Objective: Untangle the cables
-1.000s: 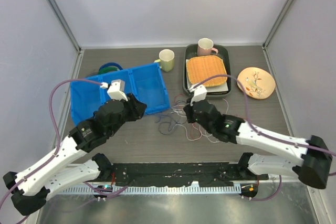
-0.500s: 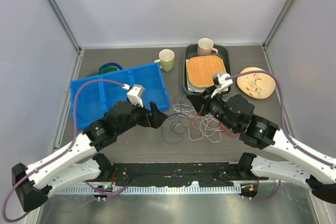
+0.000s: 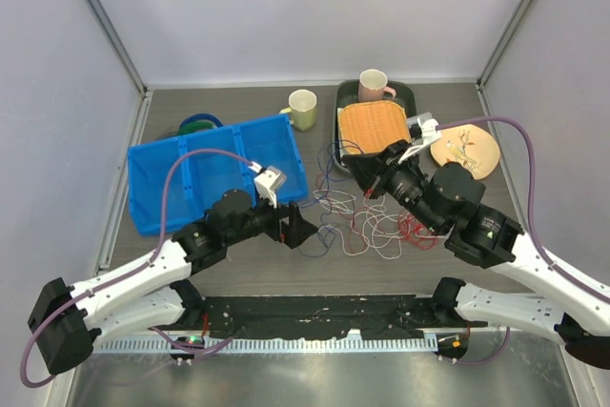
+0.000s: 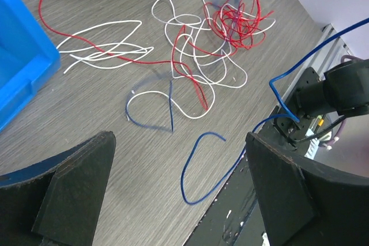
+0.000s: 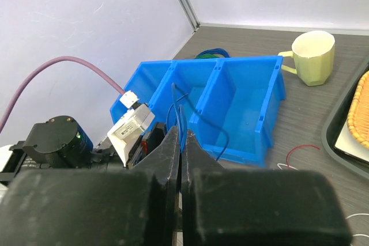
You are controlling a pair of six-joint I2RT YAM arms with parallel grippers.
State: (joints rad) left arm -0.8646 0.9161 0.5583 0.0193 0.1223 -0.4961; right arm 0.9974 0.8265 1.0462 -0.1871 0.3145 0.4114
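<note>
L gripper [image 3: 299, 224] hangs w/ jaws wide apart, nothing between them. I see the cables [image 4: 190, 61] spread on the table [image 4: 86, 119] just ahead of it: red, white, some dark blue. R gripper [image 5: 180, 137] is pinched tight on a dark blue cable [image 5: 174, 105] rising from its tips, w/ the blue bin [image 5: 242, 102] beyond.

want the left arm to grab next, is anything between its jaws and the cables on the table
A loose blue cable hangs there. The left gripper hangs with jaws open over bare table, and the cables lie loose just ahead of it. The blue bin sits off to one side, out of the path.
</note>
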